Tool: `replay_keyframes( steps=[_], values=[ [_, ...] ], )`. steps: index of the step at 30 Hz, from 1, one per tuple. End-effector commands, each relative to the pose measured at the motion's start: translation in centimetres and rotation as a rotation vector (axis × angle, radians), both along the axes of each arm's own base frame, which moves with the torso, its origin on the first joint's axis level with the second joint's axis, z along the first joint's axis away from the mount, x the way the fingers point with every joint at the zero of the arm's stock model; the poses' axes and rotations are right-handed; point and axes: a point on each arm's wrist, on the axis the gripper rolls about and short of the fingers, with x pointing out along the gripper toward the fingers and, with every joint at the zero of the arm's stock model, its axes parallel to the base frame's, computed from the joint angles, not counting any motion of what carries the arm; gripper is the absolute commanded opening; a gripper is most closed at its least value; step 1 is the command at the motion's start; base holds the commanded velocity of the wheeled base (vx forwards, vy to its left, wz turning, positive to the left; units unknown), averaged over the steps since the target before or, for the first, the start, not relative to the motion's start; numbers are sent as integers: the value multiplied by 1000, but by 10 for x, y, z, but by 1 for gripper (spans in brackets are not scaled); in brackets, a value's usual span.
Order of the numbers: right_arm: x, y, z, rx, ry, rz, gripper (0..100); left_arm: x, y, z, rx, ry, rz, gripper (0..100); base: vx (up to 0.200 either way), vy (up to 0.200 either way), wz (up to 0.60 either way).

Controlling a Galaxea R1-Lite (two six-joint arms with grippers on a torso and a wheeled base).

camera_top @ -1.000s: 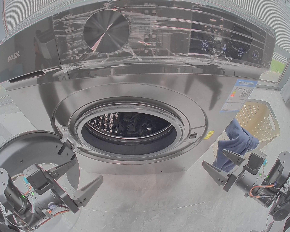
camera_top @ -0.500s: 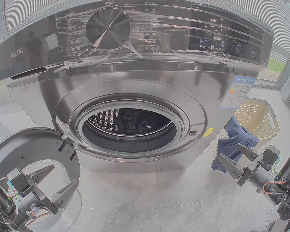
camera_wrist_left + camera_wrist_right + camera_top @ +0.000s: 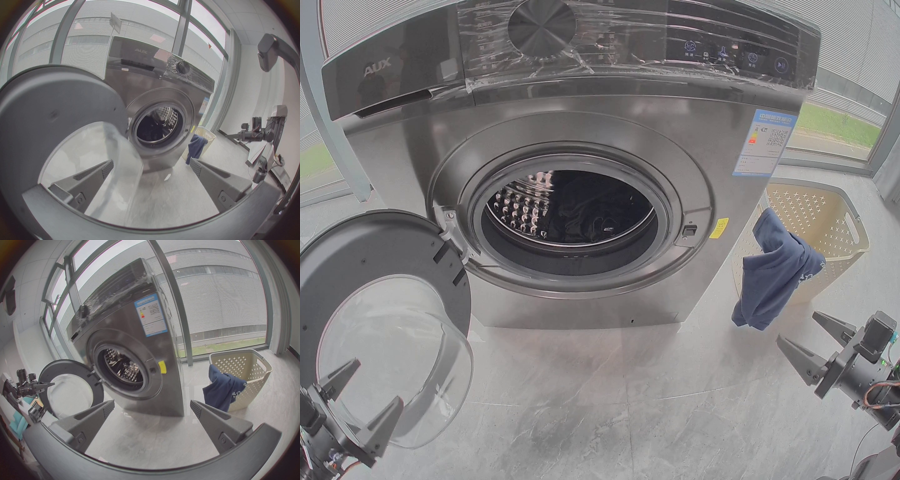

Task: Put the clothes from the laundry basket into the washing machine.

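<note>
Since half a second ago the whole head view has shifted (the camera itself has moved), so the washing machine [image 3: 581, 119] now shows higher and with more floor in front of it. That is no move of the machine. Against that shifted picture both arms sit lower and nearer the corners than before. The left gripper [image 3: 375, 382] is now in front of the glass bowl of the open door [image 3: 369, 250], and the right gripper [image 3: 799, 327] stands apart from the blue garment [image 3: 778, 275] it was just beside.

By count there are one machine, one door swung open to the robot's left, one laundry basket [image 3: 831, 212], one blue garment and two grippers. Both grippers have their fingers spread wide and hold nothing. The basket stands on the floor just beside the machine's right side. The blue garment is draped over its near rim and hangs down the outside. Dark clothes [image 3: 587, 209] lie inside the drum (how many pieces, I cannot tell).

The head view looks straight into the drum and gives the dark clothes plainly. The left wrist view, past its own left gripper [image 3: 150, 162], takes in the right gripper [image 3: 231, 136] farther off. The right wrist view, past its own right gripper [image 3: 151, 402], shows the basket's perforated inner wall [image 3: 247, 365] and the left gripper [image 3: 47, 384] by the door.
</note>
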Motion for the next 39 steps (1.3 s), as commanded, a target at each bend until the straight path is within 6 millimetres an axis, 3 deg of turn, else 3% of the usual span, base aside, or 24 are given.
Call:
replay_keyframes(
  steps=[1,6,12,15,24,27,28,33,39],
  values=[
    [-37,-25,6,7,-57,-26,100,-38,14,-23,-15,-76,83,100,-200,0,0],
    [-49,-40,-2,-19,-9,-124,100,-48,15,-40,-48,-38,138,100,-120,0,0],
    [-72,-53,-14,-37,26,-191,100,-48,15,-41,-65,-28,137,100,0,0,0],
    [-93,-62,-25,-59,10,-245,100,-48,15,-44,-48,-3,147,100,0,-133,0],
    [-118,-66,-36,-103,-86,-381,100,-48,15,-51,28,34,394,100,0,-133,0],
    [-126,-65,-47,-119,-73,-382,100,-52,14,-52,28,-9,373,100,0,0,0],
    [-136,-63,-61,-126,-57,-356,100,-56,11,-53,36,-50,296,100,0,0,0],
    [-137,-66,-66,-152,-29,-474,100,-56,13,-59,112,3,387,100,0,0,0],
    [-138,-65,-67,-173,-49,-415,100,-55,13,-60,101,3,361,100,0,0,0]
  ],
)
